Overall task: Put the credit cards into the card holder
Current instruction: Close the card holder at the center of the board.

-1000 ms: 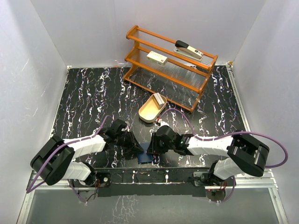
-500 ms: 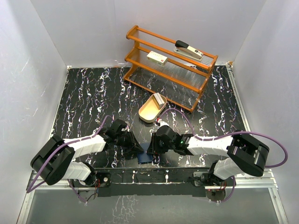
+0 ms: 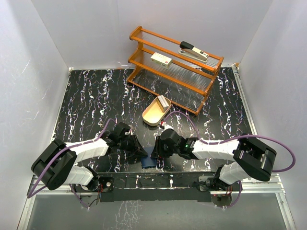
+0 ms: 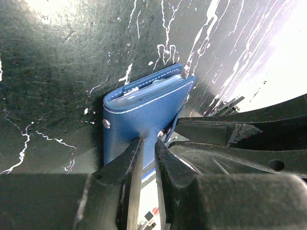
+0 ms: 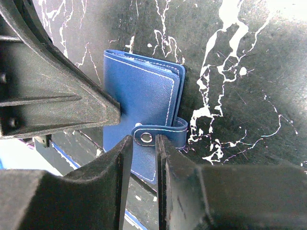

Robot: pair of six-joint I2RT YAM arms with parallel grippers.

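Left gripper (image 4: 148,141) is almost closed, jaws pinching the near edge of the navy card holder (image 4: 144,108); the holder is folded and sits straight ahead of its fingertips over the black marbled table (image 4: 57,72). Right gripper (image 5: 143,137) is narrowed to a slit too, clamped on the holder's snap tab (image 5: 162,132), with the holder's body just beyond its tips, so the holder sits between the two grippers. Credit cards (image 3: 163,101) lean in the tan oval tray (image 3: 149,115), past the right gripper toward the back, apart from it and from the holder.
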